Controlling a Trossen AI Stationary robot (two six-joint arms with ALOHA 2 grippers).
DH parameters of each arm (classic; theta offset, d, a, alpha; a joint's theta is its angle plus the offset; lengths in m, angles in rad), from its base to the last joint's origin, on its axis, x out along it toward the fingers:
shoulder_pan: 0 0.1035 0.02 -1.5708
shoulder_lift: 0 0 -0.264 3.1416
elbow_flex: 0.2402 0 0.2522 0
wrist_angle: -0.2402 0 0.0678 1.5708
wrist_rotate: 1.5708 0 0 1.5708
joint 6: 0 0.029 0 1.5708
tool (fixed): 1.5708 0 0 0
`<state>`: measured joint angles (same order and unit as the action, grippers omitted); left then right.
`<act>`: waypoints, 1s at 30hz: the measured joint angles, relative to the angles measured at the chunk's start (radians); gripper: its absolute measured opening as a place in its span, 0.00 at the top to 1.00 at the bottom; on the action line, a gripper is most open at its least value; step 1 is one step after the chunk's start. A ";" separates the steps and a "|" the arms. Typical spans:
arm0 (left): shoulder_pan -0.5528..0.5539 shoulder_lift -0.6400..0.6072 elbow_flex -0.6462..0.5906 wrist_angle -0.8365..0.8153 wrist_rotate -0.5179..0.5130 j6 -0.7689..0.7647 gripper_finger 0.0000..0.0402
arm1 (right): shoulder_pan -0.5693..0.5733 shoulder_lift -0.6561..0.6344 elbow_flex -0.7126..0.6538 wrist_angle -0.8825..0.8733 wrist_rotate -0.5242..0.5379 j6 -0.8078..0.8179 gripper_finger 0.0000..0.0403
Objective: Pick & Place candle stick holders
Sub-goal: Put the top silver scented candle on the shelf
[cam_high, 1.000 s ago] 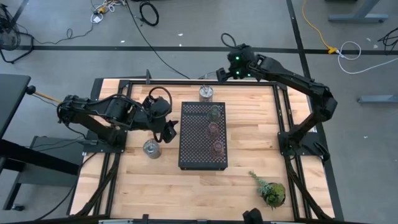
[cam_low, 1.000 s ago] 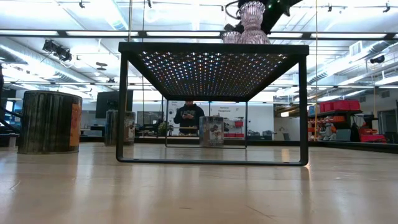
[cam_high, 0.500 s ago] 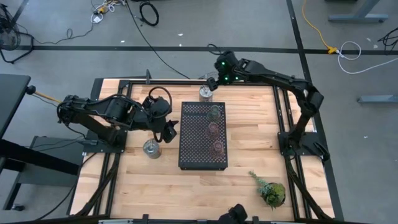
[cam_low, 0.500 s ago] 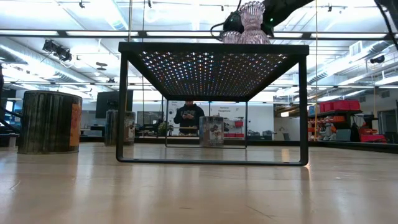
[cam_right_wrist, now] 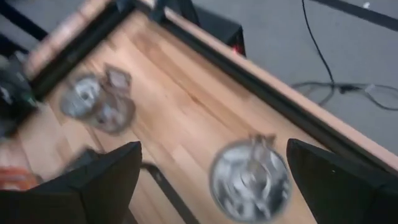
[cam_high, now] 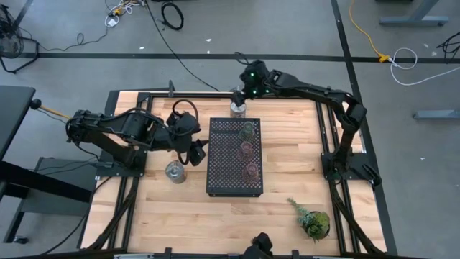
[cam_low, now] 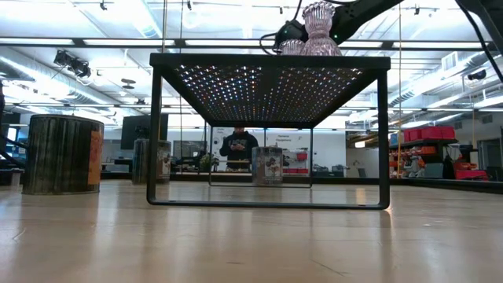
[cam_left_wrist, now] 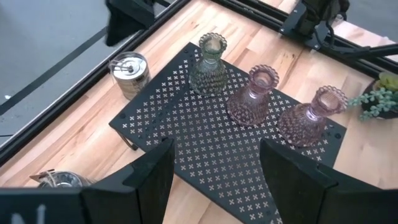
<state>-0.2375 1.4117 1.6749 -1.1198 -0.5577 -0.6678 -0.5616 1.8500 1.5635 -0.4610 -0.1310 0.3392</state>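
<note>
Wooden table [cam_high: 287, 180] w/ black frame rails — black perforated tray [cam_high: 234, 176] stands mid-table on legs. Silvery holder [cam_high: 238, 108] sits just beyond tray's far edge, another silvery holder [cam_high: 175, 172] by its left side. Plant sprig [cam_high: 312, 219] near front-right corner — well apart from tray.

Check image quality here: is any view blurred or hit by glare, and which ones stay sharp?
Right wrist view: motion-blurred, the silvery holder between the open right gripper fingers is smeared. Left wrist view: sharp, the glass holders on the black tray are crisp. Low view: backlit, bright ceiling lights sparkle through the tray's perforations. High view: evenly lit, soft shadows.
</note>
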 joint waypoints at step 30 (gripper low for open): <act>0.000 0.000 0.000 0.001 0.012 0.002 0.41 | 0.008 -0.002 0.000 0.458 -0.203 0.199 0.02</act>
<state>-0.2375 1.4117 1.6749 -1.1191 -0.5453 -0.6655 -0.5539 1.8477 1.5630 -0.0027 -0.3339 0.5382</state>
